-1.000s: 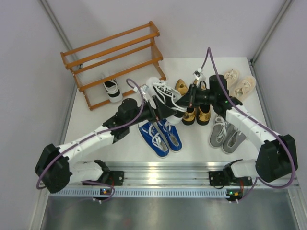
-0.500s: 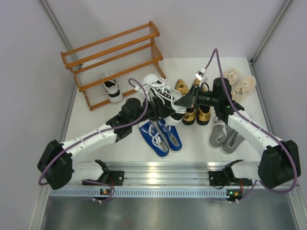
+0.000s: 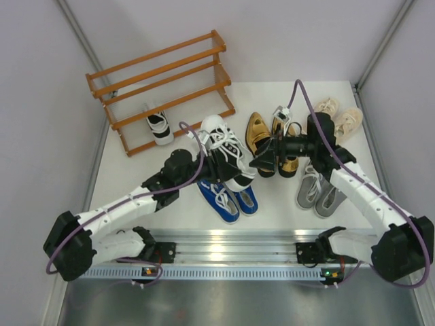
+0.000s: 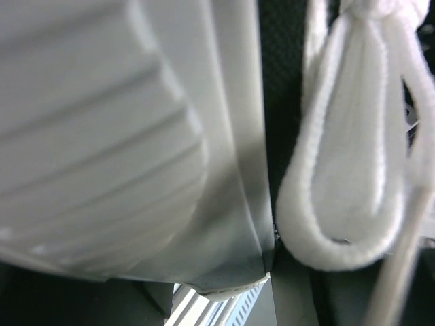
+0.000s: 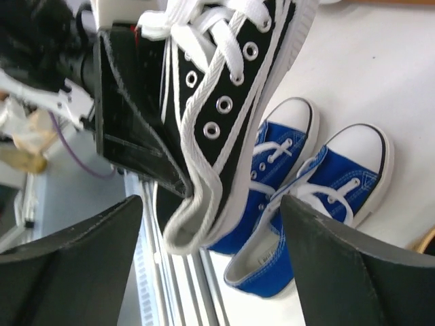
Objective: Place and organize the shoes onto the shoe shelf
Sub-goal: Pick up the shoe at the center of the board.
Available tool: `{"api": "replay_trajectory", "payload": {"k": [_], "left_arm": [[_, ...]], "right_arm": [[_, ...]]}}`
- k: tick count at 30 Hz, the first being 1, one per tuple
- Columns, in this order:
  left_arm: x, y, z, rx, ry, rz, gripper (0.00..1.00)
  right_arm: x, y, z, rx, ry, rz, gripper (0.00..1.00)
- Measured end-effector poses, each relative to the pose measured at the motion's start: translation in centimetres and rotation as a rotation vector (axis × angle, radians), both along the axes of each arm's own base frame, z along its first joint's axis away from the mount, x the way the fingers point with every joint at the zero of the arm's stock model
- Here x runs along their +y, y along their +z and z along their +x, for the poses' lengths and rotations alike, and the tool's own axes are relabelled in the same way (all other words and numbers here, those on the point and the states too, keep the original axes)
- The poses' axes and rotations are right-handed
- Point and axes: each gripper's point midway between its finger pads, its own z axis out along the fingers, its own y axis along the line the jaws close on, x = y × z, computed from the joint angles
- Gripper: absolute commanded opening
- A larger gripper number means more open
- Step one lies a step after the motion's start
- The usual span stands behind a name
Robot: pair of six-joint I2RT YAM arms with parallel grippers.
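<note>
Left claw (image 3: 206, 160) is clamped on the black-and-white sneaker (image 3: 228, 151), holding it clear of the blue pair (image 3: 230, 197), probably bound for the shelf (image 3: 163, 75); right claw (image 3: 261, 162) hangs wide open, empty.

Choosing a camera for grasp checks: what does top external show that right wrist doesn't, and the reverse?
Only top external: the whole rack, the mate of the lifted shoe at the rack's bottom, gold loafers, grey sneakers and beige shoes.
Only right wrist: a close look at the eyelets and laces of the black-and-white sneaker, and the right tool with its fingers spread wide.
Both: that sneaker gripped by the left tool, above the blue sneakers.
</note>
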Motion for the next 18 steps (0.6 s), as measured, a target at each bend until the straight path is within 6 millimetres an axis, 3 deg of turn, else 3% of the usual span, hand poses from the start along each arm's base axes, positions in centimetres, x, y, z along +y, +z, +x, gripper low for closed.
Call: {"api": "replay_trajectory", "payload": {"k": [6, 10, 18], "left_arm": [[0.9, 0.5, -3.2, -0.040, -0.123, 0.027, 0.00], [1.1, 0.9, -5.5, -0.059, -0.235, 0.021, 0.00], [1.4, 0.6, -9.4, -0.037, -0.416, 0.009, 0.00]], "right_arm": [[-0.9, 0.8, -2.3, -0.159, 0.139, -0.044, 0.88], [-0.7, 1.0, -3.3, -0.154, 0.200, -0.015, 0.89], [1.1, 2.0, -2.3, 0.001, 0.226, 0.058, 0.89]]}}
